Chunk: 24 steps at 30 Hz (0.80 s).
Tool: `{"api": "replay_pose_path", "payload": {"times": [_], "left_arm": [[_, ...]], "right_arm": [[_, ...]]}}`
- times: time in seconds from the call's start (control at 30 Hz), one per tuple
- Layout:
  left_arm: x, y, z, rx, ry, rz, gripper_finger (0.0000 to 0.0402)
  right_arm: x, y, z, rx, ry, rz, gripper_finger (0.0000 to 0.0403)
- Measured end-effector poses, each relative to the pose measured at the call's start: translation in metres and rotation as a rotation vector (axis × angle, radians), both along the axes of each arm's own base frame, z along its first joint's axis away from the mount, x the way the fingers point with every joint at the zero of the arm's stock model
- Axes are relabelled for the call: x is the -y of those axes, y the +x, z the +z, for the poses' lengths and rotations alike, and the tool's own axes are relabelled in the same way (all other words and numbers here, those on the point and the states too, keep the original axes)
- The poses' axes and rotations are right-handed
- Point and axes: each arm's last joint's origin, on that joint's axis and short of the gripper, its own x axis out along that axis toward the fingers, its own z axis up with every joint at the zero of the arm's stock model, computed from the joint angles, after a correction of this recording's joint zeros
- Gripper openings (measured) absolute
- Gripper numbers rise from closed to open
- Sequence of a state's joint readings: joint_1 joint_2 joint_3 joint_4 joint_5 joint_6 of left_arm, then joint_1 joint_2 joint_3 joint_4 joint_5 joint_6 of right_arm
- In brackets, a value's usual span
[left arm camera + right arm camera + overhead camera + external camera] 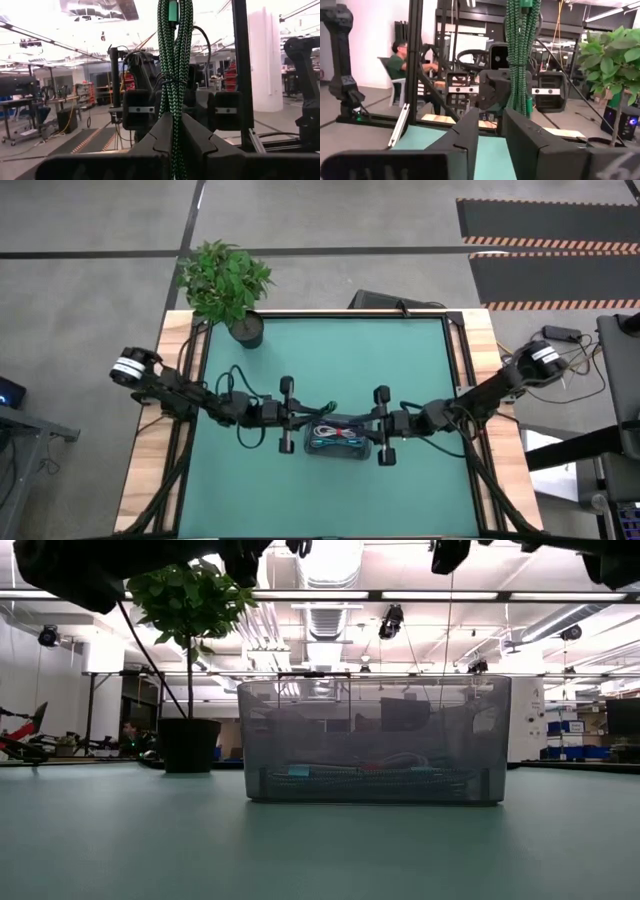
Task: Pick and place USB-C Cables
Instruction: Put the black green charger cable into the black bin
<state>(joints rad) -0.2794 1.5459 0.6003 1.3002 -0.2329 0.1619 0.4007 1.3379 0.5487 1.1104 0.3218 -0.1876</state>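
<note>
The grey see-through tray (pixel 341 450) (pixel 375 740) sits mid-table with several cable bundles (pixel 370 772) lying on its floor; white-and-red and bluish ones show. The green braided cable bundle (pixel 173 60) (pixel 520 55) stands upright in the air above the tray. My left gripper (pixel 172 122) (pixel 318 420) is shut on it. My right gripper (pixel 491 120) (pixel 366 425) faces it from the table's right, open, with the bundle a short way ahead of its fingertips. My left gripper pinches the green bundle between its two fingers, at a stretch below the thin tie (pixel 172 107). The fingers come level from the table's left and lie across the bundle. The bundle is lifted clear, upright, its connector end (pixel 173 10) rising above the fingers.
A potted plant (pixel 228 285) (pixel 190 660) stands at the table's far left corner. Green mat (pixel 330 360) lies bare around the tray. Black frame posts (pixel 412 60) edge the table. A seated person (pixel 402 62) shows in the room beyond.
</note>
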Motion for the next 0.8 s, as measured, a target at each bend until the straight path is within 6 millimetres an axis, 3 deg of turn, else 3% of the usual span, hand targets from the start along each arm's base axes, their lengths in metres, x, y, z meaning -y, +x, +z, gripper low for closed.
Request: {"api": "replay_pose_path", "payload": {"times": [0.2,0.4,0.8], "left_arm": [[0.000,0.000,0.000,0.001,0.000,-0.001,0.0007],[0.001,0.000,-0.001,-0.011,0.003,-0.002,0.0007],[0.001,0.000,0.000,-0.006,-0.073,-0.031,0.0008]], "right_arm": [[0.003,0.007,0.016,0.022,0.036,-0.066,0.0149],[0.006,0.015,0.017,-0.008,0.048,-0.077,0.0203],[0.005,0.016,0.017,-0.004,0.046,-0.062,0.0226]]}}
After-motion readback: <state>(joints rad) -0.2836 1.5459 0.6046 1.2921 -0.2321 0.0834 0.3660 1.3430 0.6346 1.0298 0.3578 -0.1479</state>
